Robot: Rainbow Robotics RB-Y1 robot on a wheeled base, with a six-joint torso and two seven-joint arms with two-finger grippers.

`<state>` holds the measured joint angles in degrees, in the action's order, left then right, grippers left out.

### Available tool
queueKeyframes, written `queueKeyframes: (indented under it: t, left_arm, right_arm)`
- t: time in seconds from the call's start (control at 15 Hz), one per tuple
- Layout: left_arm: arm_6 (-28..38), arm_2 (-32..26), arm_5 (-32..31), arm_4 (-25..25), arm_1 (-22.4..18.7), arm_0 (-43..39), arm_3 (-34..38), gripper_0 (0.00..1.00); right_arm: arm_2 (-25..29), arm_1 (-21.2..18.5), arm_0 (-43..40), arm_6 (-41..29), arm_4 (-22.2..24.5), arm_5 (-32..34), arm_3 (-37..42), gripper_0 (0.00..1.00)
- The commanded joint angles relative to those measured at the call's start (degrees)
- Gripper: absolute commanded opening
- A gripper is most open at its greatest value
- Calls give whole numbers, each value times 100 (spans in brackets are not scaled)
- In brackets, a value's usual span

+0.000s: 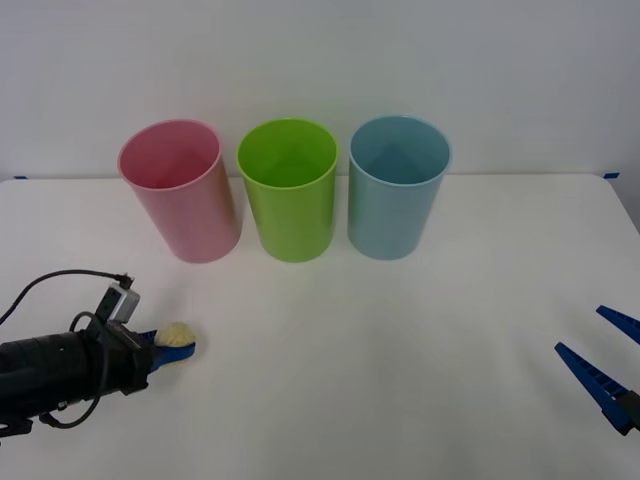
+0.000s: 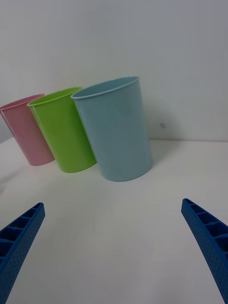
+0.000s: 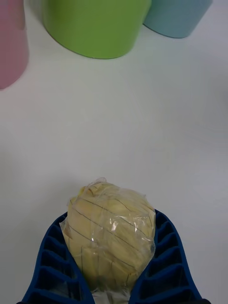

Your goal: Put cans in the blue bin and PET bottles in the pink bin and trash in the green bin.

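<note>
Three bins in row at back: pink bin (image 1: 180, 190), green bin (image 1: 290, 190), blue bin (image 1: 397, 187). Left gripper (image 1: 172, 349) pinching trash (image 1: 179, 333), presumably bound for green. Right gripper (image 1: 600, 352) parked, spread wide.

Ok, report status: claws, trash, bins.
Left claw shut on trash, low over table's left side. Right claw open, idle at right. Green bin upright between pink bin and blue bin; path unobstructed.

Three bins stand on the table: one pink bin (image 1: 180, 190), one green bin (image 1: 288, 188), one blue bin (image 1: 397, 186). One wad of trash (image 1: 178, 335) (yellow, wrinkly). Two grippers: left gripper (image 1: 172, 347), right gripper (image 1: 600, 350).
</note>
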<state>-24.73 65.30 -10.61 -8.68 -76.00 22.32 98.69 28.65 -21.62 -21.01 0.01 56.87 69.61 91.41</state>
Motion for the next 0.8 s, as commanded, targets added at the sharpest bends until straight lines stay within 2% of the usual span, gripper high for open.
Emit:
queueKeyframes:
  t: [0.07, 0.33, 0.53, 0.67, 0.8]
  left_arm:
    - [372, -808, -406, 516, 121, -738, -122, 0]
    - [935, -2171, -1004, 1509, 490, -1828, -341, 0]
    - [1647, -3129, -1593, 2265, 833, -2549, -359, 0]
    - [2245, -3928, -2067, 2995, 1167, -3111, -359, 0]
    - [2464, -4676, -2463, 3557, 1501, -3524, -350, 0]
  right_arm:
    - [0, 0, 0, -1, 0, 0, 0, 100]
    - [0, 0, 0, -1, 0, 0, 0, 100]
    - [0, 0, 0, -1, 0, 0, 0, 100]
    - [0, 0, 0, -1, 0, 0, 0, 100]
    - [0, 0, 0, -1, 0, 0, 0, 100]
